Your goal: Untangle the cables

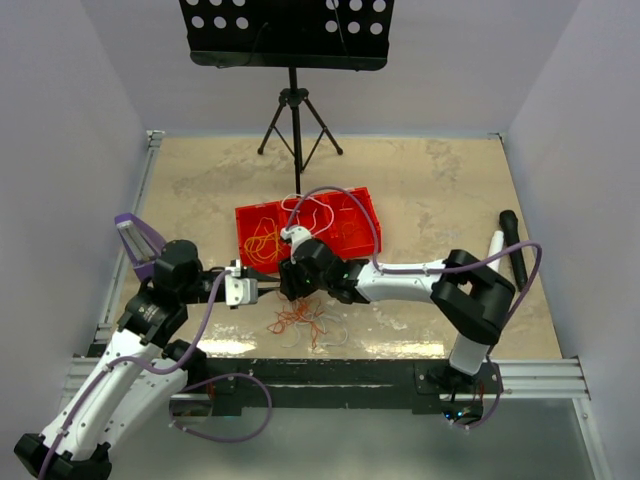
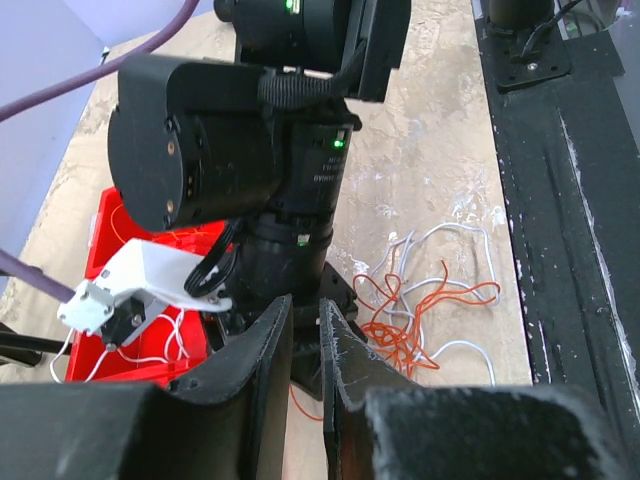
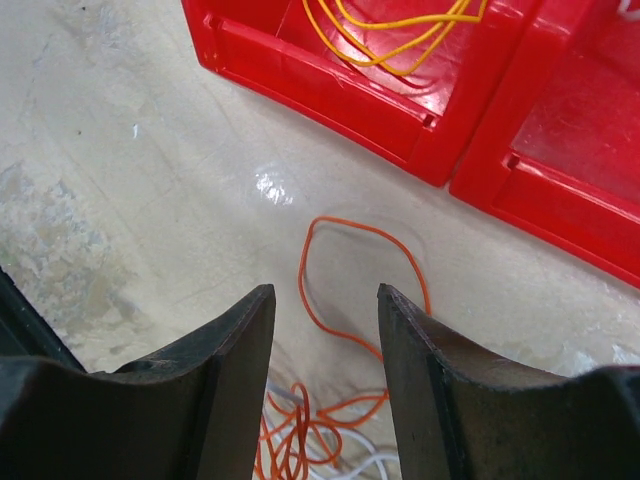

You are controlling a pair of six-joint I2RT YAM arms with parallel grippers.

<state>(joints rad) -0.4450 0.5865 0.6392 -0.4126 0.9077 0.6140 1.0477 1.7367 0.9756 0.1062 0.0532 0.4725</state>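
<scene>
Right gripper [image 3: 320, 295] hangs with its fingers apart and nothing between them, just in front of the red tray [image 3: 330, 95]. It sits over an orange loop [image 3: 352, 222] of the tangled cables, lying flat on the table [image 3: 130, 200]. Left gripper [image 2: 305, 310] is also on the near side of that tray and points at the right arm's wrist from the side. Its jaws stand almost together and an orange strand [image 2: 299, 400] shows in the slit, but I cannot tell whether it is pinched.

The tangled cables [image 1: 300, 320], orange and white, lie in a loose clump on the table, nearer the arm bases than the tray and close to both grippers. Yellow cables [image 3: 400, 35] lie inside the red tray. White cables [image 1: 320, 212] lie in the second red tray [image 3: 560, 200], which touches the first on its right.
</scene>
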